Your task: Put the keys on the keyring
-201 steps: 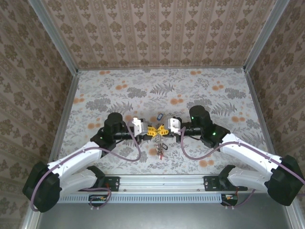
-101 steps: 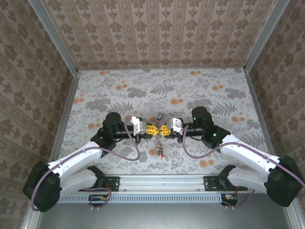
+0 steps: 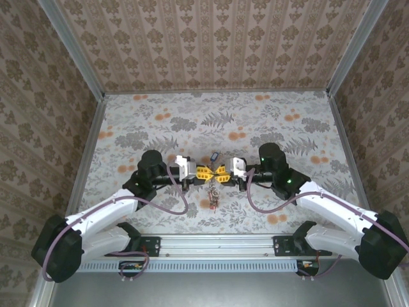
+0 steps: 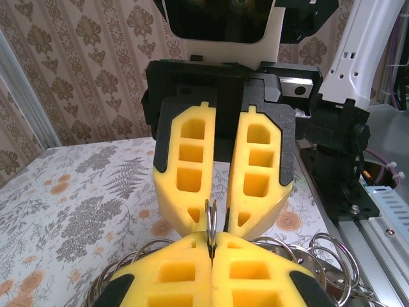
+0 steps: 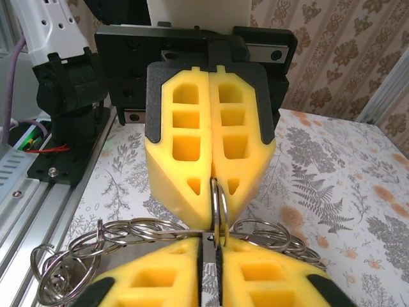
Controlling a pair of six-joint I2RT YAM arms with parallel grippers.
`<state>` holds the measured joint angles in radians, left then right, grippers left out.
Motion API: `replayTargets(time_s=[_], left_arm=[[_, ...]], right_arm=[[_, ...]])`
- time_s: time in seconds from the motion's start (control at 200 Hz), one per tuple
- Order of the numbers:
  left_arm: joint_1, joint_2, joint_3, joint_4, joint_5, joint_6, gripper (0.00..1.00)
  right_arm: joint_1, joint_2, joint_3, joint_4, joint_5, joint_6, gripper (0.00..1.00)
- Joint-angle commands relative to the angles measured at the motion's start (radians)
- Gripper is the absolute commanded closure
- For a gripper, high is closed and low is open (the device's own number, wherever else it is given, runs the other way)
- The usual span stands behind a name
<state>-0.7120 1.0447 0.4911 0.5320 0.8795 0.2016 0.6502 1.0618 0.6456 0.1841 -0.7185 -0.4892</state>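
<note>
My two grippers meet tip to tip over the near middle of the table. The left gripper (image 3: 206, 173) (image 4: 211, 244) is shut on a small metal split ring (image 4: 211, 217) (image 5: 218, 203) that stands upright. Facing it, the right gripper (image 3: 221, 172) (image 5: 209, 243) has its jaws a narrow slit apart, with a thin dark metal piece, seemingly a key blade, and the ring's lower edge in the slit. Below the tips hangs a bunch of keys (image 3: 213, 196) and loose split rings (image 5: 121, 233) on the flat grey keyring (image 5: 121, 259). One blue key (image 3: 214, 157) tag shows behind them.
The flowered tablecloth (image 3: 268, 121) reaches back to papered walls on three sides. An aluminium rail (image 3: 217, 243) with the arm bases runs along the near edge. Purple cables (image 3: 172, 204) loop beside both forearms.
Both wrists have shifted slightly and the hanging bunch of keys has drawn up closer under the tips. The right jaws have eased a little apart. The left grip has not changed.
</note>
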Motion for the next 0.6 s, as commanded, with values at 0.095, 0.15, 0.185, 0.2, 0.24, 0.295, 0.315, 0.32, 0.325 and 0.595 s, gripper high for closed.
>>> replayTargets(time_s=[0.095, 0.15, 0.185, 0.2, 0.24, 0.295, 0.315, 0.32, 0.325, 0.595], left_arm=[[-0.007, 0.002, 0.014, 0.043, 0.021, -0.002, 1.00], [-0.006, 0.001, 0.015, 0.042, 0.021, -0.002, 1.00], [-0.007, 0.000, 0.014, 0.042, 0.020, -0.001, 1.00], [-0.007, 0.000, 0.015, 0.041, 0.021, -0.001, 1.00], [-0.007, 0.000, 0.015, 0.043, 0.021, -0.001, 1.00], [-0.006, 0.000, 0.013, 0.040, 0.021, 0.001, 1.00], [-0.007, 0.000, 0.012, 0.040, 0.021, 0.001, 1.00], [-0.007, -0.001, 0.013, 0.041, 0.022, 0.002, 1.00], [-0.007, -0.001, 0.013, 0.041, 0.022, 0.001, 1.00], [-0.007, 0.004, 0.014, 0.046, 0.009, 0.007, 1.00]], right_arm=[[0.006, -0.031, -0.007, 0.035, -0.033, 0.012, 0.97], [0.006, -0.031, -0.008, 0.040, -0.032, 0.014, 0.96], [0.006, -0.030, -0.010, 0.044, -0.028, 0.017, 0.90], [0.006, -0.029, -0.010, 0.046, -0.027, 0.018, 0.87], [0.005, -0.029, -0.013, 0.054, -0.022, 0.023, 0.81], [0.006, -0.032, -0.020, 0.071, -0.013, 0.029, 0.82], [0.006, -0.032, -0.023, 0.077, -0.009, 0.030, 0.83], [0.006, -0.033, -0.023, 0.077, -0.008, 0.030, 0.84], [0.006, -0.034, -0.023, 0.079, -0.008, 0.031, 0.85], [0.005, -0.037, -0.025, 0.093, -0.013, 0.038, 0.87]])
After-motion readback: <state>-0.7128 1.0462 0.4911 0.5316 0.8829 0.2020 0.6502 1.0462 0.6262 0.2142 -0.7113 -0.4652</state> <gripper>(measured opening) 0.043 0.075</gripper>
